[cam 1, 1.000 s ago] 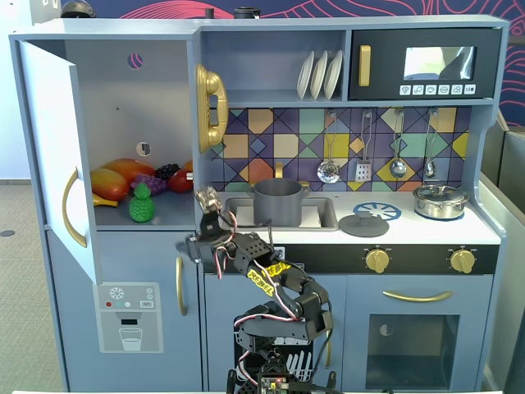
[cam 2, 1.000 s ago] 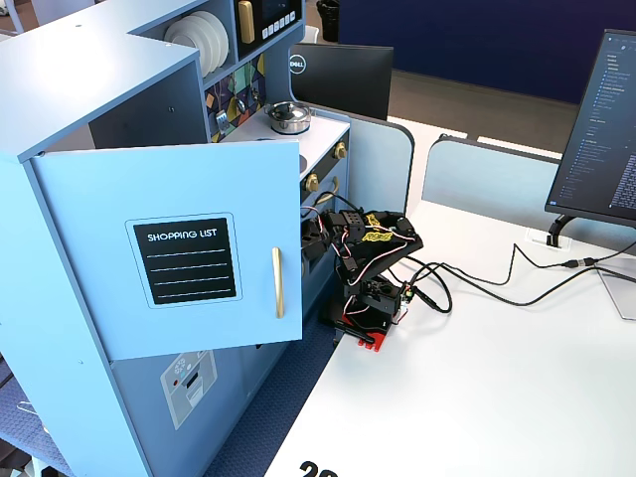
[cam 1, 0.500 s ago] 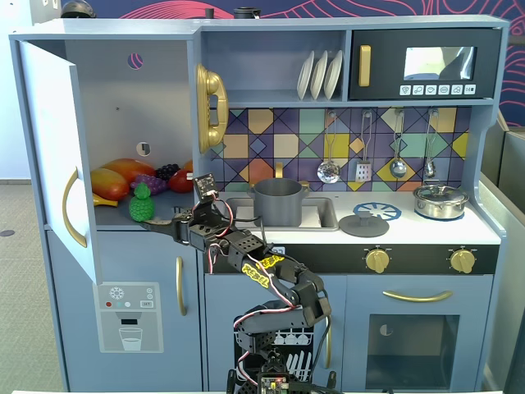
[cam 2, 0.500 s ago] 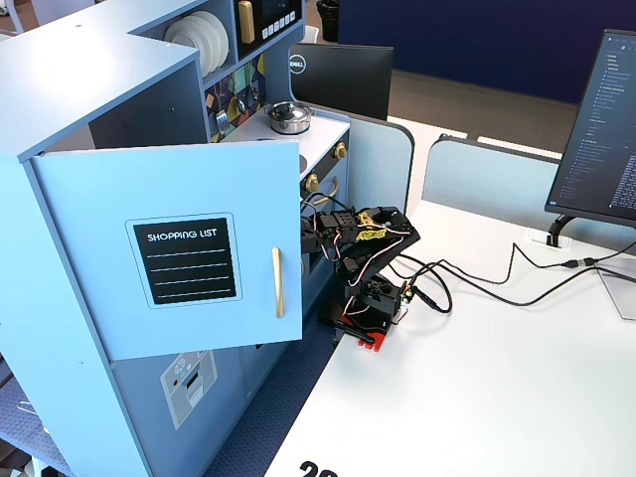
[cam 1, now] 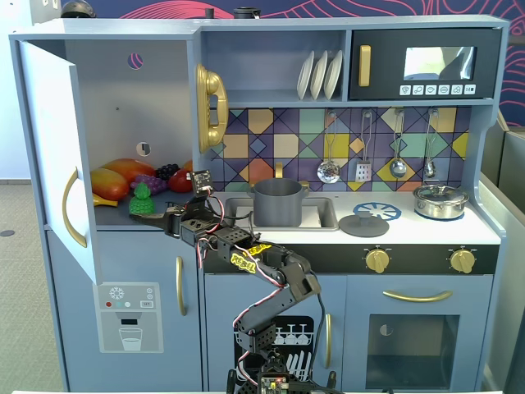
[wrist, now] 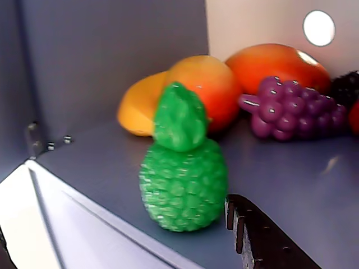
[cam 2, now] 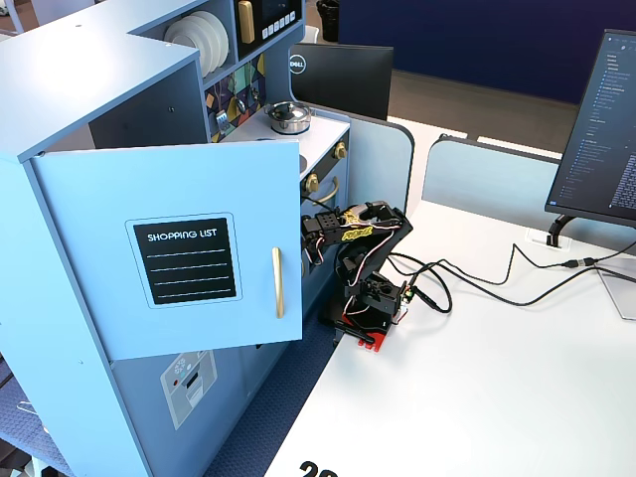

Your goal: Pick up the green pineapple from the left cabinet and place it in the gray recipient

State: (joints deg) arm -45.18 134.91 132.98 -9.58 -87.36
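Note:
The green pineapple (cam 1: 143, 199) stands upright at the front edge of the shelf in the left cabinet (cam 1: 115, 90), whose door (cam 1: 51, 156) is swung open. In the wrist view the pineapple (wrist: 182, 182) fills the middle. My gripper (cam 1: 168, 220) is just right of it at shelf height, open and empty. In the wrist view one black finger (wrist: 263, 235) sits close to the pineapple's lower right side and the other finger barely shows at the left edge, so the gripper (wrist: 115, 224) gapes wide. The gray recipient (cam 1: 278, 202) stands in the sink, right of the cabinet.
Behind the pineapple lie orange-yellow mango-like fruits (wrist: 196, 89), a purple grape bunch (wrist: 291, 106) and darker fruit (cam 1: 168, 172). A flat gray lid (cam 1: 363, 225) and a shiny lidded pot (cam 1: 440, 199) sit on the counter. The open door (cam 2: 179, 248) hides the gripper in the side fixed view.

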